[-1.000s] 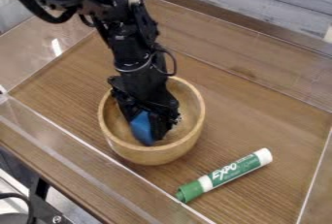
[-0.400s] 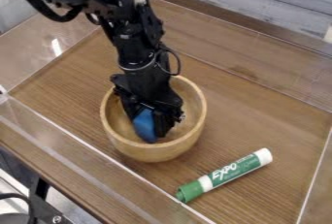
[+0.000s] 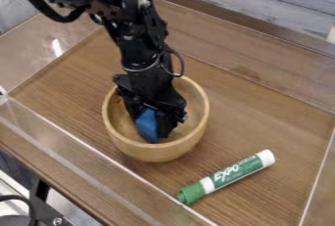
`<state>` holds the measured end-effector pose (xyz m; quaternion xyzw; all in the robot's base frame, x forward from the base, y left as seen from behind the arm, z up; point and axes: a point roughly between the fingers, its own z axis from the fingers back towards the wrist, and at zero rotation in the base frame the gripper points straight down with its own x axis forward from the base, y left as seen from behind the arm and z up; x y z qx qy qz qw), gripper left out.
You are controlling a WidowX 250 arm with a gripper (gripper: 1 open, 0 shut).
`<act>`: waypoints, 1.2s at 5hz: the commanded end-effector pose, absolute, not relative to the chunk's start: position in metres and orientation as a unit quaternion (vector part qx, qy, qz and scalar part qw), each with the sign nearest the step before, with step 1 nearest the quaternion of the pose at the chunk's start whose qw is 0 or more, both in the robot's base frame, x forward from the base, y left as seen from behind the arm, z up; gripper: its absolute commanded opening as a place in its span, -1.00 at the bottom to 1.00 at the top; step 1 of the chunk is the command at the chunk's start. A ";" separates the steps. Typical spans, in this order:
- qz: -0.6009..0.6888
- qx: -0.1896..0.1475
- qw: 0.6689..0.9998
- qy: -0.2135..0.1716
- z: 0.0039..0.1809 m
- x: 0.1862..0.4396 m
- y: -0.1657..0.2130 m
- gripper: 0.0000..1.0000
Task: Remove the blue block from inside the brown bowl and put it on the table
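A round light-brown wooden bowl (image 3: 194, 142) sits on the dark wood-grain table (image 3: 262, 113), a little left of centre. My black gripper (image 3: 149, 128) reaches straight down into it. Between its fingers shows the bright-blue block (image 3: 147, 125), low inside the bowl, and the gripper is shut on it. The fingers cover part of the block's sides, and the bowl's bottom beneath them is hidden.
A green-and-white Expo marker (image 3: 228, 177) lies on the table in front and to the right of the bowl. Low clear acrylic walls (image 3: 78, 161) edge the tabletop. The black arm (image 3: 112, 15) rises from the bowl toward the upper left.
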<state>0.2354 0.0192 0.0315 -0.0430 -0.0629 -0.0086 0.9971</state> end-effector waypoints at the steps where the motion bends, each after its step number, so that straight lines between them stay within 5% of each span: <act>1: -0.009 -0.036 0.997 -0.069 0.030 0.238 0.019 -1.00; 6: -0.002 -0.027 0.998 -0.065 0.039 0.236 0.015 -1.00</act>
